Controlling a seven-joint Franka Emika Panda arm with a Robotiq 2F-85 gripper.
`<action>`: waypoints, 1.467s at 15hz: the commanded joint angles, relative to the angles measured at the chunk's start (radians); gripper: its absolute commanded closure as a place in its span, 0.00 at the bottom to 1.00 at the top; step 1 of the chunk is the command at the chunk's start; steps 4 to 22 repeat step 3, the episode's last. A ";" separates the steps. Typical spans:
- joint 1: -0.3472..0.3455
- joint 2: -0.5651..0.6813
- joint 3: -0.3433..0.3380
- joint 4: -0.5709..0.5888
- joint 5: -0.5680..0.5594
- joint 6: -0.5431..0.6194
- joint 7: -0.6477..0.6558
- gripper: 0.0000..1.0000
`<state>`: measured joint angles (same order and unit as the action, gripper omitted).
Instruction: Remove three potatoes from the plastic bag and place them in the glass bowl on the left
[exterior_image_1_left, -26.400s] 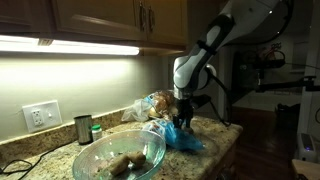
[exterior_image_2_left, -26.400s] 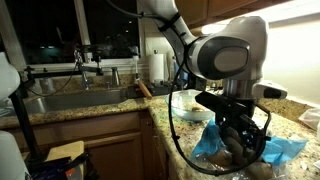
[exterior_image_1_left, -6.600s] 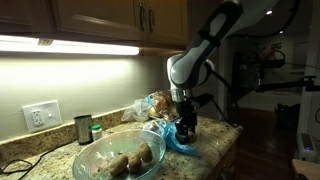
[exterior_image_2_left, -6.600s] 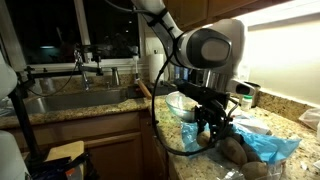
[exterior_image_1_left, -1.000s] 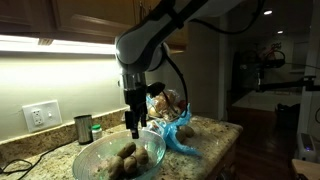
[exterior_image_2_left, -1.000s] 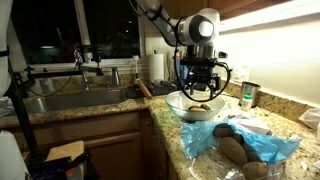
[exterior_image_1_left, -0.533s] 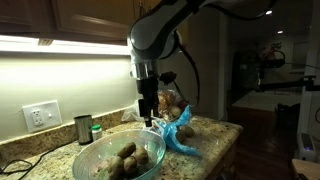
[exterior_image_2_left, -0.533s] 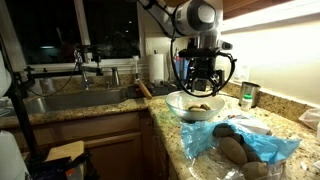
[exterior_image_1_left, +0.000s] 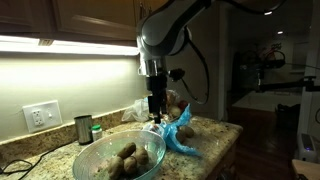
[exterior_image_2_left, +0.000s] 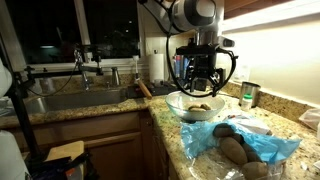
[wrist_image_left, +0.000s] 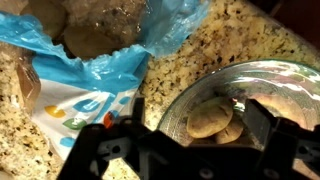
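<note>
The black claw (exterior_image_1_left: 155, 110) hangs above the wide shallow clear glass bowl (exterior_image_1_left: 92, 160), over the side of it that lies nearest the crumpled blue plastic bag (exterior_image_1_left: 182, 137). Its fingers (wrist_image_left: 105, 142) stand wide apart and hold nothing.

The bowl sits on the speckled granite counter (exterior_image_1_left: 215, 130), near the counter edge that runs toward the sink (exterior_image_2_left: 60, 100). Small oval brown potatoes (exterior_image_1_left: 125, 152) lie heaped together in its bottom. In the wrist view at least two of them show through the glass, touching each other.

The bag lies just beside the bowl, its open mouth a little short of the bowl's rim. More tan potatoes (exterior_image_2_left: 235, 150) rest inside the bag on the counter. A small dark metal cup (exterior_image_1_left: 83, 128) stands upright near the counter's back edge, by the wall, apart from the bowl.
</note>
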<state>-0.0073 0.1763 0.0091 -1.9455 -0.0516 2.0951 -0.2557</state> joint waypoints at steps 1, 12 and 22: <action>-0.002 0.002 0.003 0.002 -0.001 -0.002 0.001 0.00; -0.002 0.003 0.003 0.003 -0.001 -0.002 0.001 0.00; -0.002 0.003 0.003 0.003 -0.001 -0.002 0.001 0.00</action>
